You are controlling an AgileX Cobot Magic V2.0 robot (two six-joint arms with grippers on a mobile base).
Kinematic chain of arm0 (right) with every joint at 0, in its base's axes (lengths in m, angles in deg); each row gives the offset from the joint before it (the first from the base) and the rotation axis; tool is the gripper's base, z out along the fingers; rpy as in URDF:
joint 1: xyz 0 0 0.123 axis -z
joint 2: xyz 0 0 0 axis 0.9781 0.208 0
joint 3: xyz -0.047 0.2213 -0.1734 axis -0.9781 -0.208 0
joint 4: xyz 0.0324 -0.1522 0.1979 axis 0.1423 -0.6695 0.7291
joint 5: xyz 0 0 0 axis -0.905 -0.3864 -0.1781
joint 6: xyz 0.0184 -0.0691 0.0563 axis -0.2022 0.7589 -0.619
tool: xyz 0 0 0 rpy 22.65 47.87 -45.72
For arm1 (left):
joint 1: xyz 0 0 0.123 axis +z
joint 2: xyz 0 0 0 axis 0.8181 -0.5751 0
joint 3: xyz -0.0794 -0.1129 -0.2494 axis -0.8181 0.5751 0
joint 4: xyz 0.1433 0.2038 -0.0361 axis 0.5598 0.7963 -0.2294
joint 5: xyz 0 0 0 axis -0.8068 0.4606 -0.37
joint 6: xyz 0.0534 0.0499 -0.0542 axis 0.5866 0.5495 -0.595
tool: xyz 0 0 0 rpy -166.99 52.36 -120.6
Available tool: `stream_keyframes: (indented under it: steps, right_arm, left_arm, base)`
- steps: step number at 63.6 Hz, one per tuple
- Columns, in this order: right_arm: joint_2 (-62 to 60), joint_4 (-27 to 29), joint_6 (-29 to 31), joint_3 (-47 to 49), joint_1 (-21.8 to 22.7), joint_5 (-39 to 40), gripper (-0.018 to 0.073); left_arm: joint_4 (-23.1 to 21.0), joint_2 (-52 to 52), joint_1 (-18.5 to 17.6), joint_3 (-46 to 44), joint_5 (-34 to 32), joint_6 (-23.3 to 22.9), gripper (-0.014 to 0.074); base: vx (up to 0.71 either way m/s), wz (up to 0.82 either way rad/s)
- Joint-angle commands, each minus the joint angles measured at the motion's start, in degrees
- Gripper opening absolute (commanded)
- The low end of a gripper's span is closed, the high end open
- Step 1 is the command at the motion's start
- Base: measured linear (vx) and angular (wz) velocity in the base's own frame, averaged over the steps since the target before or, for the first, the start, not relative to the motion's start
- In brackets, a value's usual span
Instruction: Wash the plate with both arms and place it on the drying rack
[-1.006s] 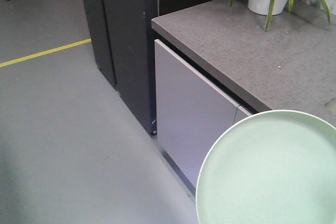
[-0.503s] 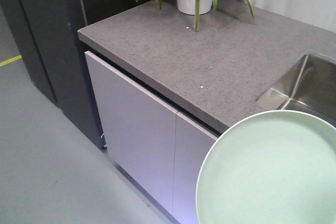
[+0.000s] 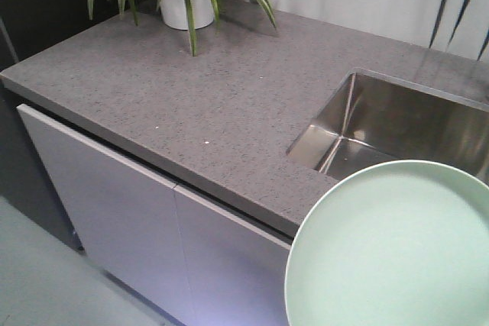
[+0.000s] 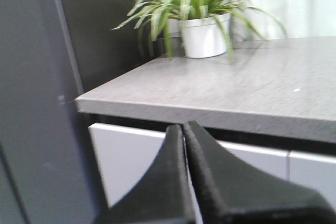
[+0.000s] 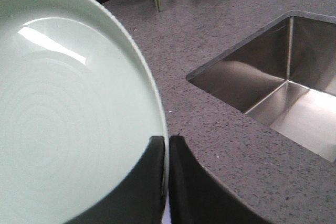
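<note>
The plate [image 3: 390, 250] is carried in the air, resting on nothing. In the front view it fills the lower right corner and covers part of the counter's [image 3: 191, 104] front edge, just in front of the sink [image 3: 397, 127]. It sits in exactly the same spot in that view as it did a second ago and half a second ago.

The right claw [image 5: 167, 142] is clamped on the plate's rim, one black finger on the pale green face and the other on the outer side. In its wrist view the plate stands to the left, with the counter and the sink's near corner beyond it to the right.

The left claw [image 4: 184, 127] has its two fingers pressed together with nothing between them. It is level with the counter's front edge, facing the cupboard doors [image 3: 114, 204].

What has changed is the background. A second ago the front view showed mostly floor with a yellow line, a dark panel and only the counter's left corner. Half a second ago a sliver of the sink had come in at the right edge. Now most of the sink's left half is in view, and the potted plant [image 3: 183, 1] has slid to the counter's far left corner. The yellow line is gone, and only a small patch of floor [image 3: 30, 280] remains at the lower left.
</note>
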State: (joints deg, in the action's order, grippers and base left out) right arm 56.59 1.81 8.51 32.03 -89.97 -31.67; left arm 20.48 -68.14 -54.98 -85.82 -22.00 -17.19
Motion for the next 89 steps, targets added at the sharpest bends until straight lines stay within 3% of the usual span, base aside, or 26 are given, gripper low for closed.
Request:
stream_keyframes:
  steps: [1, 89]
  right_arm:
    - [0.74, 0.27, 0.0, 1.5, 0.19, 4.74, -0.0004]
    - [0.74, 0.27, 0.0, 1.5, 0.19, 4.74, -0.0004]
  left_arm:
    - [-0.16, 0.23, -0.29, -1.21, -4.09, -0.37, -0.0006]
    - [-0.16, 0.23, -0.29, -1.21, -4.09, -0.37, -0.0006]
  base:
    - [0.09, -0.37]
    - [0.07, -0.31]
